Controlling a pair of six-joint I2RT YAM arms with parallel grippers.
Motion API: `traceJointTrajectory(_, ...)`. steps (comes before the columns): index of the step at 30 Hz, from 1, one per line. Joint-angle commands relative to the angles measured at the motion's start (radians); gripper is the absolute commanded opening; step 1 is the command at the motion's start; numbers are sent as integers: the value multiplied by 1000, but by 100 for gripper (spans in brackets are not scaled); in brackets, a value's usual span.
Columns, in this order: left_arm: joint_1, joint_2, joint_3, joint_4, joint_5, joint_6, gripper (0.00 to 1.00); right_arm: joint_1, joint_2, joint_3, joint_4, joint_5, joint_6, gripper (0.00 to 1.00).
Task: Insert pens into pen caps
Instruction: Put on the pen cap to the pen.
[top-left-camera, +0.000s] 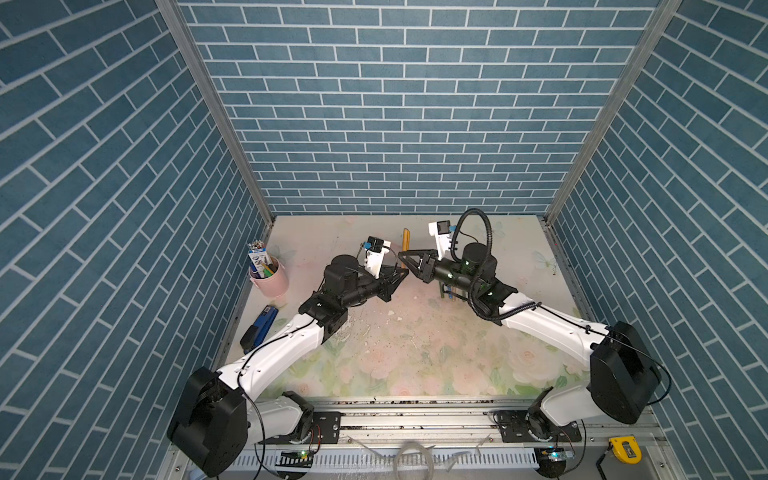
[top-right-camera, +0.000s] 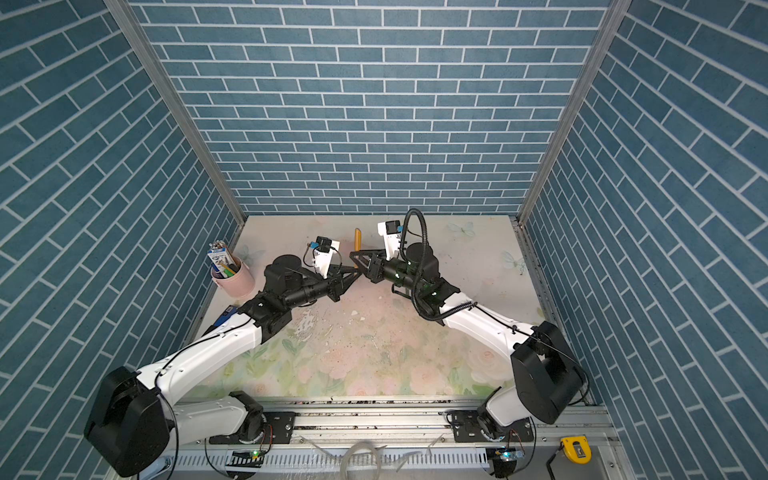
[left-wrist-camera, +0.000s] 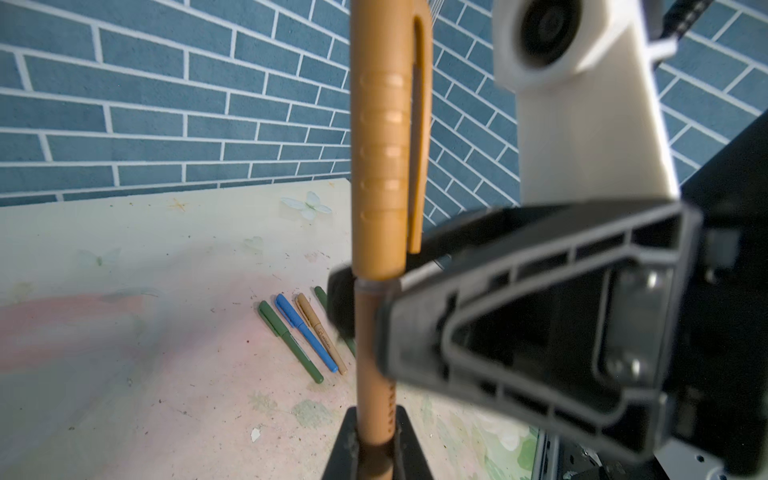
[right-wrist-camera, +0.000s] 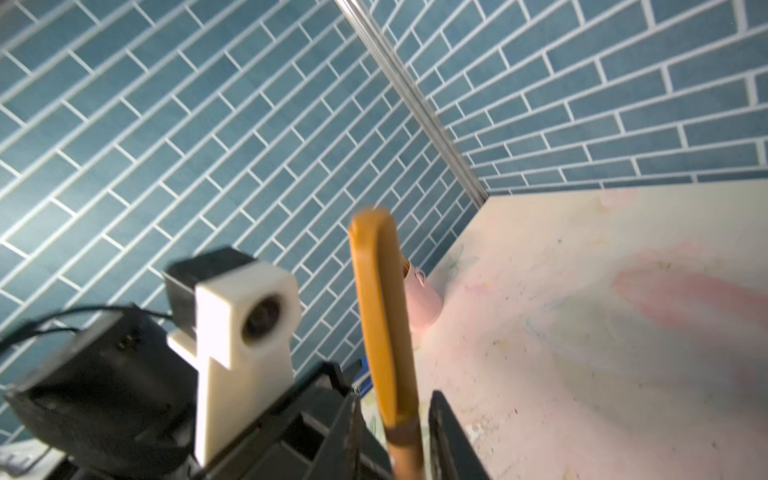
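Blue brick-patterned walls (top-left-camera: 374, 104) close in a floral tabletop (top-left-camera: 415, 345), and both arms meet over its far middle. The golden-brown pen (left-wrist-camera: 376, 365) stands between them, raised off the table. In both top views its long axis runs from 6 to 12 o'clock, with the cap (left-wrist-camera: 382, 145) at the 12 o'clock end. The cap looks pushed fully home. The left gripper (left-wrist-camera: 374, 440) is clamped on the lower barrel and reaches in from about 8 o'clock. The right gripper (right-wrist-camera: 395, 395) comes from about 4 o'clock, and its jaws stand apart on either side of the barrel just below the cap, with a gap on each side, so the left arm alone carries the pen. A row of four pens (left-wrist-camera: 305, 332), two green, one blue and one golden-brown, lies flat on the table; all four look capped. In a top view the row sits beneath the right arm, roughly 4 o'clock from the held pen. This looks like the last pen, and setting it down there would mean the left arm crossing toward the right arm.
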Motion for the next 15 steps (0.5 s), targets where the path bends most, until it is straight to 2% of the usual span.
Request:
traceJointTrajectory(1, 5, 1, 15, 50, -5, 20, 0, 10, -64, 48, -167, 5, -84, 35)
traceJointTrajectory(7, 5, -3, 14, 51, -4, 26, 0, 8, -121, 74, -286, 42, -152, 47)
traceJointTrajectory(15, 3, -7, -16, 110, -16, 42, 0, -13, -167, 196, -514, 101, -248, 49)
